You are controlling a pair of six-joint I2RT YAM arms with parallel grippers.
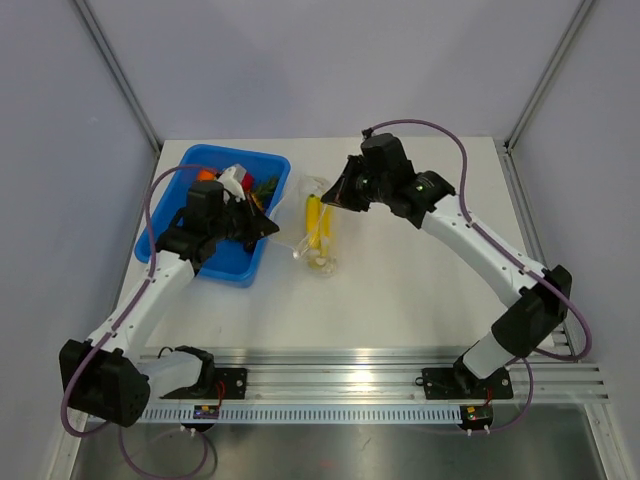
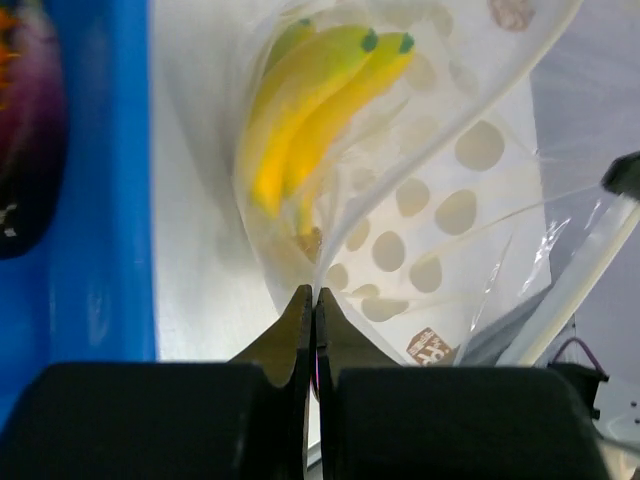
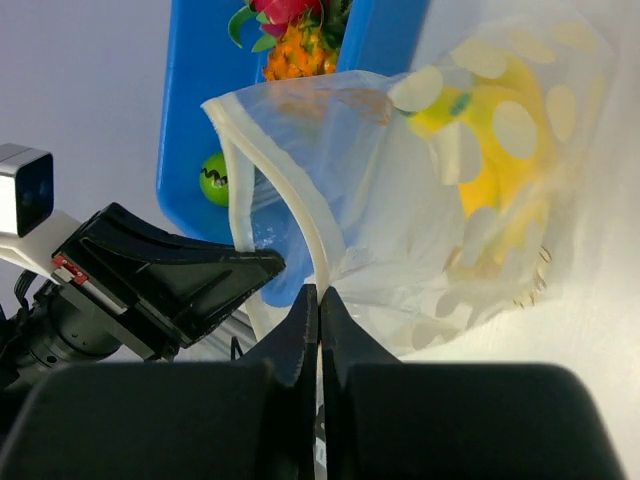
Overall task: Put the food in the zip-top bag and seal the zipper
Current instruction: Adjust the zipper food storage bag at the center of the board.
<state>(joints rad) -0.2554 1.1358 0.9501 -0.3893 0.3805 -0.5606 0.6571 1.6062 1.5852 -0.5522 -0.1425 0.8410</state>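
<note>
The clear zip-top bag [image 1: 325, 252] lies on the table between my two grippers, right of the blue bin. Yellow toy bananas [image 1: 314, 216] lie inside it; they also show in the left wrist view [image 2: 320, 110] and in the right wrist view [image 3: 490, 150]. My left gripper [image 1: 272, 226] is shut on the bag's near edge [image 2: 322, 262]. My right gripper [image 1: 338, 192] is shut on the white zipper strip [image 3: 312, 240] at the bag's mouth. The mouth stands open between the two strips. More food, an orange and pink-red piece [image 3: 295, 40] and a green piece [image 3: 215, 180], lies in the bin.
The blue bin [image 1: 165, 210] stands at the table's back left, under the left arm, with several toy pieces in it. The left gripper's body [image 3: 170, 285] is well apart from the right gripper's. Metal rails run along the near edge [image 1: 380, 385].
</note>
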